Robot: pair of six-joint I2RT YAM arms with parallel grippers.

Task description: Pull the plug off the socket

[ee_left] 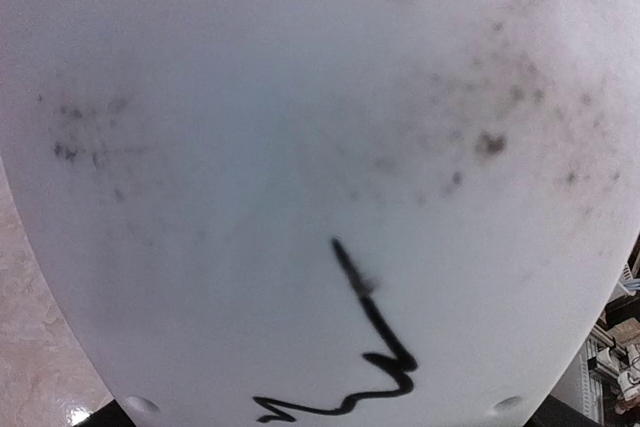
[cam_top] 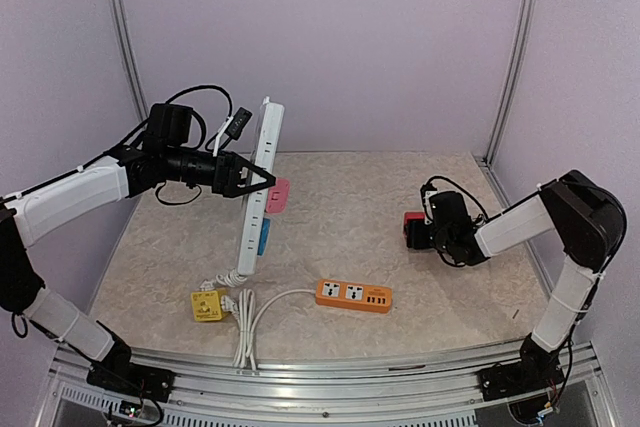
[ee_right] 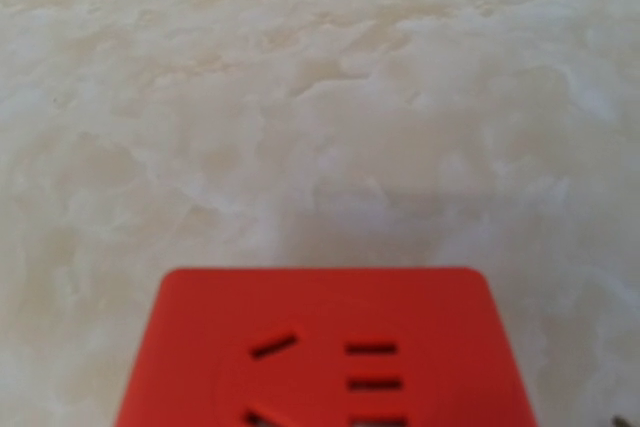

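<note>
Marbled table, one white strip, one orange strip, pink plug, blue plug

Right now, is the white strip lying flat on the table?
No, the white strip stands nearly on end, leaning a little, not flat.

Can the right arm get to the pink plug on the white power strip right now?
Probably not yet. Nothing stands between the right gripper and the pink plug, which faces it on the white power strip held up by the left gripper, but a red adapter sits at the right gripper's mouth.
</note>
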